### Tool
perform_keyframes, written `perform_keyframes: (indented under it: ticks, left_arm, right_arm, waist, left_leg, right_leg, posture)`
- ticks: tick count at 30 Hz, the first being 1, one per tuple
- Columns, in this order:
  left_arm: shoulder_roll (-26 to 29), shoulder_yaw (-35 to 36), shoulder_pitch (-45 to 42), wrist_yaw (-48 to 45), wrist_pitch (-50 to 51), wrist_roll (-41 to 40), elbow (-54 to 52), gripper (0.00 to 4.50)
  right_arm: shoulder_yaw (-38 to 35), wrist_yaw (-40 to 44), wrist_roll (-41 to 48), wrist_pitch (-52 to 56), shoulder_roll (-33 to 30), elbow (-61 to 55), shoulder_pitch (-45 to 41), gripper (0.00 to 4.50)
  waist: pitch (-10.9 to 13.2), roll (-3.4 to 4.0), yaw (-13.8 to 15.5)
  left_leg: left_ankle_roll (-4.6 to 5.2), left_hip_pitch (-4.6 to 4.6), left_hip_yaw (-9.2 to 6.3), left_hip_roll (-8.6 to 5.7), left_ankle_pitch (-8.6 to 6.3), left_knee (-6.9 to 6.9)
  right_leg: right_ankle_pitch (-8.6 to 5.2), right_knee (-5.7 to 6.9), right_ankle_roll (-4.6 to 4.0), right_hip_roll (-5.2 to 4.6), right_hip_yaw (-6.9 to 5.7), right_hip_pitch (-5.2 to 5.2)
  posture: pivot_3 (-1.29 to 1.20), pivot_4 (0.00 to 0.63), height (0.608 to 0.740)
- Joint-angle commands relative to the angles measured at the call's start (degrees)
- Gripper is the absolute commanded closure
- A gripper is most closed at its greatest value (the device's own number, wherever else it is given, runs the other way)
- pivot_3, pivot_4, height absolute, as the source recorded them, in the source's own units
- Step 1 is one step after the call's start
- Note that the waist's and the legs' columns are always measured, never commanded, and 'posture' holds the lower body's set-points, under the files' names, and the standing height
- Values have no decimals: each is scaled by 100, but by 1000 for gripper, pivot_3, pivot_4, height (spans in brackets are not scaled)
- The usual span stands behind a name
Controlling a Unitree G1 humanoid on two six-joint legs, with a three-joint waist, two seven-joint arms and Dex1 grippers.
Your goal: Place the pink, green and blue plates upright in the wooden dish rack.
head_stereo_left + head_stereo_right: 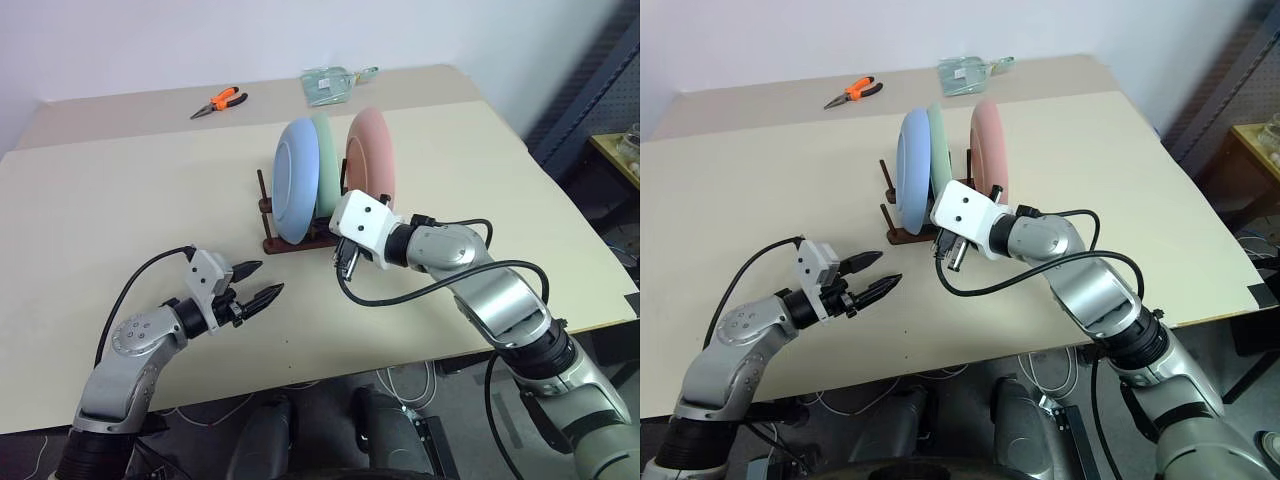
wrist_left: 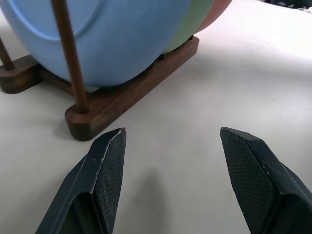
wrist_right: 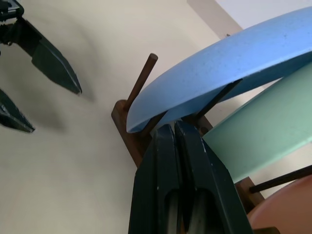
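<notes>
All three plates stand in the wooden dish rack.
I see right gripper jaws closed empty beside the blue plate; left gripper jaws open, empty.

Three round plastic plates stand upright in the small dark wooden dish rack near the middle of the cream table: the light blue plate nearest the robot's left, the mint green plate just behind it, and the salmon pink plate on the right, apart from the other two. Orange-handled pliers lie far back on the table to the left, and a clear plastic bag lies far back behind the rack.
</notes>
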Motion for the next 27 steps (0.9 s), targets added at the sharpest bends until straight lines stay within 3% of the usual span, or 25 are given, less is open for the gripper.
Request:
perform_keyframes:
  ticks: [1, 8, 14, 21, 24, 27]
  left_arm:
    - [-18, 2, -12, 10, -52, -53, -193, 1358]
    - [-48, -51, -31, 49, -80, -28, -173, 1358]
    - [-62, -73, -23, 87, -110, 15, -142, 1358]
    - [203, 392, 213, 210, -311, 155, 68, 1358]
    - [397, 800, 441, 248, -497, 242, 361, 1358]
    - [529, 1040, 621, 219, -617, 262, 526, 1358]
  right_arm:
    - [-42, 111, -132, -198, 161, -141, -219, 4473]
    - [-52, 377, -202, -352, 417, -213, -447, 4473]
    - [-297, 638, -241, -521, 140, -292, -208, 4473]
    - [-2349, 1695, 1492, -80, -922, -975, 1561, 4473]
    - [-3479, 1654, 1890, -54, -978, -321, 2313, 4473]
    - [-3779, 1594, 1650, -553, -1041, 437, 2633, 4473]
  waist:
    - [0, 0, -1]
    - [0, 0, -1]
    - [0, 0, 4]
    - [0, -6, 31]
    - [-1, -7, -2]
    - [-1, -7, -1]
  left_leg:
    - [0, 1, 0, 0, 0, 0]
    - [0, 1, 0, 1, 0, 0]
    - [0, 1, 0, 0, 0, 0]
    - [0, -2, 0, -4, -1, 1]
    - [0, 8, 3, 4, -1, 0]
    - [-1, 12, 9, 13, -2, 0]
  right_leg:
    - [0, 1, 0, 1, 0, 0]
    - [0, 2, 0, 2, 0, 0]
    - [1, 2, -1, 1, 0, 0]
    - [0, -8, 0, -7, -2, 7]
    - [-3, -5, 3, 0, -1, 10]
    - [-10, -5, 14, 5, -2, 10]
  posture:
    - [0, 150, 739]
    - [0, 150, 739]
    - [0, 150, 739]
    - [0, 150, 739]
    - [0, 150, 739]
    - [0, 150, 739]
